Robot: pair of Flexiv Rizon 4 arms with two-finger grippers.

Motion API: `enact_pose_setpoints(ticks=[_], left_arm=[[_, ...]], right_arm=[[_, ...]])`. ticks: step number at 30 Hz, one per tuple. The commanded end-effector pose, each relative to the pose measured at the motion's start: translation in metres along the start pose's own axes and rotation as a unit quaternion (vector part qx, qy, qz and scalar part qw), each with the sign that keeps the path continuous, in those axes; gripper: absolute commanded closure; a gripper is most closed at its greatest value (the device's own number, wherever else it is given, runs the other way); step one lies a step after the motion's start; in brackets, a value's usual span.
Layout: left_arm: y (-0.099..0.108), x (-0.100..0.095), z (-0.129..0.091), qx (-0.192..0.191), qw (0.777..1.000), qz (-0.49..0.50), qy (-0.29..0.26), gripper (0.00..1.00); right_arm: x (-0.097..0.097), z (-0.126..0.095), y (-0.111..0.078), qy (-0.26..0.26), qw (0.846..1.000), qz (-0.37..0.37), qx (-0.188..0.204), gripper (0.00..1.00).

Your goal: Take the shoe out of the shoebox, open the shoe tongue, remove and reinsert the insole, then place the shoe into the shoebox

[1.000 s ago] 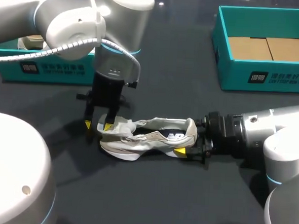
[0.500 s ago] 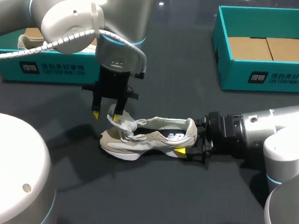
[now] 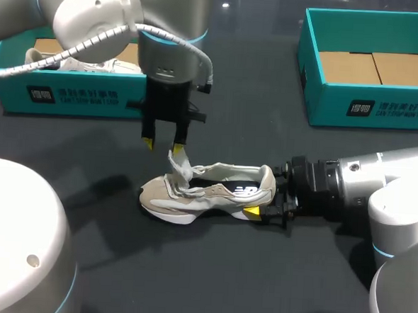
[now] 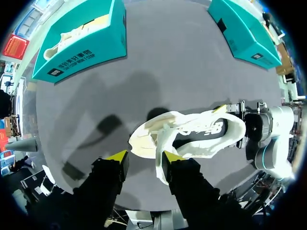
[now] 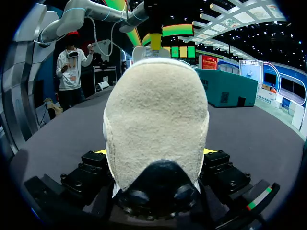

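Clamping the shoe (image 3: 214,194) heel, right jaws face left jaws parted at its tongue (image 3: 178,162), shoeboxes (image 3: 326,100) behind.

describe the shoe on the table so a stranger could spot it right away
On the dark table, in the open space between the teal left shoebox and right shoebox, a pale beige shoe rests on its sole. The right gripper is shut on its heel, and its tongue sticks up under the left gripper. Unlike the other shoe, it lies outside any box.
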State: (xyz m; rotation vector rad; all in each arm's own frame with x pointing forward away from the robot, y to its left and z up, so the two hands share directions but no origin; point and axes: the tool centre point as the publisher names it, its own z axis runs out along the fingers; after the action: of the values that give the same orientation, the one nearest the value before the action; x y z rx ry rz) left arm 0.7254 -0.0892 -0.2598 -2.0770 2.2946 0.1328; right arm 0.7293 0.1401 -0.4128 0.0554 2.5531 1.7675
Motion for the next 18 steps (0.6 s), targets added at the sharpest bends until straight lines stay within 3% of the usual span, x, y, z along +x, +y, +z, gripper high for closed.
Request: enact_pose_setpoints(ticks=[1,12,18], left_arm=[[-0.001,0.003,-0.008,0.007,1.000,0.009,0.004,0.55],[-0.012,0.031,-0.031,0.032,0.997,0.066,0.038,0.56],[-0.013,0.050,-0.055,0.042,0.975,0.199,0.091,0.56]], right_arm=[[0.001,0.000,0.001,-0.001,1.000,0.000,0.002,1.00],[0.001,0.000,0.001,-0.001,1.000,0.000,0.002,1.00],[0.001,0.000,0.001,-0.001,1.000,0.000,0.002,1.00]])
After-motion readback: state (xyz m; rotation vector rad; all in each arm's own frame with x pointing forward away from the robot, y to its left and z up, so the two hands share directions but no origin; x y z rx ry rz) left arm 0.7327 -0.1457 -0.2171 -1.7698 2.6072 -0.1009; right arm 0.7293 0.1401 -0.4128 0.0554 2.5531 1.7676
